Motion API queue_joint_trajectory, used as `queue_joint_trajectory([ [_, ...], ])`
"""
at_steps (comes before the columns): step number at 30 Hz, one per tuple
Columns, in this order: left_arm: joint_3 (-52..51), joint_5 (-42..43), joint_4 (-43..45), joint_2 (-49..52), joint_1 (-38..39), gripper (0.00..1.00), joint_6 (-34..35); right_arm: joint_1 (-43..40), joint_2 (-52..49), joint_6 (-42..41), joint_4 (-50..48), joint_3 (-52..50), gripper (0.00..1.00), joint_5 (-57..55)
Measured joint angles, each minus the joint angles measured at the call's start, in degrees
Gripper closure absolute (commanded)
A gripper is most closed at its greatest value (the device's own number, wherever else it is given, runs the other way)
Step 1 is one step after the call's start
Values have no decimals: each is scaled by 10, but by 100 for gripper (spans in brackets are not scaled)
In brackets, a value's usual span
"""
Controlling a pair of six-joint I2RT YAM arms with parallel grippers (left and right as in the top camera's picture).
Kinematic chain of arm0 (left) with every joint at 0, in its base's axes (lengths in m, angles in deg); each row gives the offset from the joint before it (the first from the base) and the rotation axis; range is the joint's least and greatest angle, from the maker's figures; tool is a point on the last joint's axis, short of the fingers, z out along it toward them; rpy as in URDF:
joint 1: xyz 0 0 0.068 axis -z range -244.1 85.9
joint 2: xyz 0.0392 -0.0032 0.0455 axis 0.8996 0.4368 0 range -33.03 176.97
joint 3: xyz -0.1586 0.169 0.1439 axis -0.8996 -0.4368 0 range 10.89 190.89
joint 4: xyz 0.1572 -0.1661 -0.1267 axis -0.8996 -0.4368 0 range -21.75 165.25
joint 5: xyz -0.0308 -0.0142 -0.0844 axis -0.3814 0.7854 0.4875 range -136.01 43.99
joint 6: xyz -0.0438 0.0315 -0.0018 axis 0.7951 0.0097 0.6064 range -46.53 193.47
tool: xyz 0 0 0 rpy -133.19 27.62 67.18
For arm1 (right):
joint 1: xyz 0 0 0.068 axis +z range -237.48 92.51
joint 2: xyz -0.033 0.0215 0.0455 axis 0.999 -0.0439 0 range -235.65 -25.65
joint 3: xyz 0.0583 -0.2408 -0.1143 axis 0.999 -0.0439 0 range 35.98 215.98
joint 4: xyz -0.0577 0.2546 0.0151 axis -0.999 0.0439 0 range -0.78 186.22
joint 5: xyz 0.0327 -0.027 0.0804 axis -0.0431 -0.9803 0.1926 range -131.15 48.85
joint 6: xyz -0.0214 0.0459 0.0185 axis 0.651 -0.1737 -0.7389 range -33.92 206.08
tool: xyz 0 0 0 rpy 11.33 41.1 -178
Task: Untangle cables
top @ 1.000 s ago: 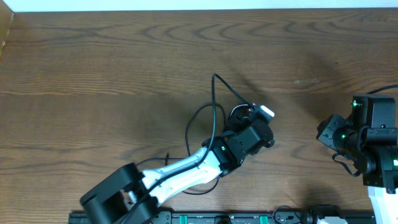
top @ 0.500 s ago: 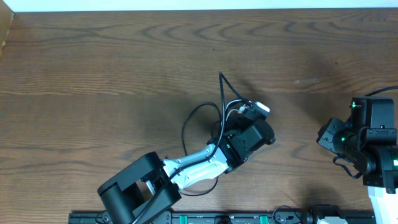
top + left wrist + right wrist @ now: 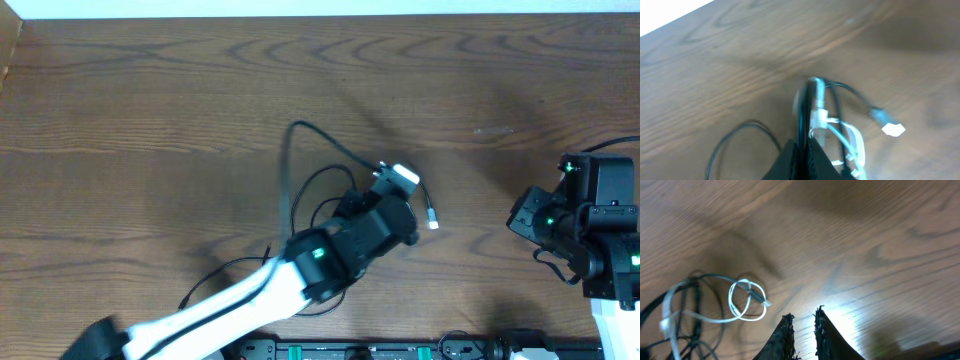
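Note:
The cables lie tangled at mid-table. My left arm's own black cable [image 3: 320,140] arcs up and left from its gripper, and another black cable [image 3: 430,212] ends in a small white-tipped plug on the right. My left gripper [image 3: 385,192] sits over the knot. In the left wrist view the left gripper [image 3: 807,146] is shut on a black cable [image 3: 812,100], which runs straight up from the jaws. The white cable [image 3: 852,137] loops beside it, with a black cable's plug end [image 3: 886,122] lying free. My right gripper [image 3: 802,320] hovers over bare wood, its jaws a narrow gap apart and holding nothing. The white loop [image 3: 747,300] lies to its left.
The right arm [image 3: 585,230] stands at the table's right edge, well away from the tangle. A black rail [image 3: 400,350] with green lights runs along the front edge. A loose black loop [image 3: 735,137] lies left of the left gripper.
My left gripper has shut on the black cable and swung left, the arm's own cable shifting leftward with it. The white plug end now lies free to the right. The right jaws have narrowed.

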Motion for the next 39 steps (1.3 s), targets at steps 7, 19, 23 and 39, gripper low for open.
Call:
queue_joint_trajectory([
  [7, 0, 135, -38, -115, 0, 92, -4, 0, 0, 64, -16, -4, 86, 170],
  [19, 0, 181, -30, -119, 0, 92, -17, 6, -3, 169, -86, -87, 94, 431],
  [23, 0, 182, -28, -119, 0, 93, -17, 15, -5, 173, -144, -127, 94, 482],
  [39, 0, 182, -28, -119, 0, 93, -17, 35, -9, 98, -213, -134, 85, 514],
])
